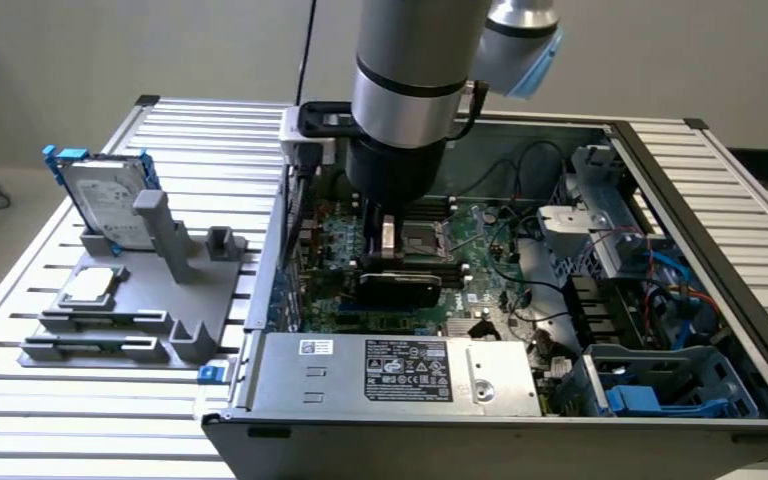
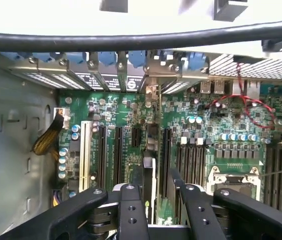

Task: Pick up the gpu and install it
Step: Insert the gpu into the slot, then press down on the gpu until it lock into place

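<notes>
claw (image 1: 387,238) (image 2: 156,200): released, jaws partly open, grasping nothing; hanging from the arm (image 1: 404,70) low inside the open computer case (image 1: 704,200).
fingers (image 2: 131,210): black, one on each side of the card; a strip of board visible in the gap between the card and one finger.
gpu (image 1: 398,288) (image 2: 149,175): between the fingers, upright and edge-on, standing at an expansion slot; black shroud directly under the claw in the exterior view; silver bracket end reaching beyond the fingertips to the case's slotted rear wall; full seating impossible to judge.
motherboard (image 2: 221,125): green, spread beneath the claw and around it.
cpu socket (image 2: 233,177): silver frame, just beside the claw, on the board.
white slot (image 2: 86,150): parallel to the card, a few slots off from the claw on the side away from the socket.
red wires (image 2: 241,105): looped over the board, beyond the fingertips on the socket side.
black cable (image 2: 131,40): stretched across above the rear wall, well beyond the fingertips.
power supply (image 1: 398,370): silver box with a label, near the claw, toward the exterior camera.
grey fixture (image 1: 157,300): outside the case, well apart from the claw, toward the exterior view's left.
hard drive (image 1: 104,195): silver with blue frame, upright on the fixture.
cpu chip (image 1: 91,285): small silver square, flat on the fixture.
</notes>
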Tool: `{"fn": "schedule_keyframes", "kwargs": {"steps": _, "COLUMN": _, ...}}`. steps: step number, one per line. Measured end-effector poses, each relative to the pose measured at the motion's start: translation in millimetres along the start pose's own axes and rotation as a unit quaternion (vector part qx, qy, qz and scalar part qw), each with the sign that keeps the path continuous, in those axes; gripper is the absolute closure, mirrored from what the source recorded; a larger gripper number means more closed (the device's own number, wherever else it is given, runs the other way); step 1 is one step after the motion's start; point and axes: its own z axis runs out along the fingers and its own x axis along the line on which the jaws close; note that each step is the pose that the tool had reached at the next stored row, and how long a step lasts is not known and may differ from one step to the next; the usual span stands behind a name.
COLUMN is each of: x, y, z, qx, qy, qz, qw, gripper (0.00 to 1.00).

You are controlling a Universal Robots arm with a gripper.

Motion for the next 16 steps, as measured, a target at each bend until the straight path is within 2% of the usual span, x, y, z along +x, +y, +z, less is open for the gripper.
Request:
{"fn": "schedule_keyframes", "kwargs": {"steps": 2, "x": -0.4, "y": 0.3, "z": -4.1, "qx": -0.0002, "qy": 0.0000, "qz": 0.000, "qw": 1.0000, "gripper": 0.68}}
{"fn": "schedule_keyframes", "kwargs": {"steps": 4, "x": -0.7, "y": 0.3, "z": -4.9, "qx": -0.0001, "qy": -0.0001, "qz": 0.000, "qw": 1.0000, "gripper": 0.81}}
{"fn": "schedule_keyframes", "kwargs": {"steps": 5, "x": -0.9, "y": 0.3, "z": -4.9, "qx": -0.0001, "qy": -0.0002, "qz": 0.000, "qw": 1.0000, "gripper": 0.81}}
{"fn": "schedule_keyframes", "kwargs": {"steps": 6, "x": -1.0, "y": 0.4, "z": -5.0, "qx": -0.0001, "qy": -0.0001, "qz": 0.000, "qw": 1.0000, "gripper": 0.89}}
{"fn": "schedule_keyframes", "kwargs": {"steps": 16, "x": -1.0, "y": 0.4, "z": -5.0, "qx": -0.0001, "qy": -0.0001, "qz": 0.000, "qw": 1.0000, "gripper": 0.89}}
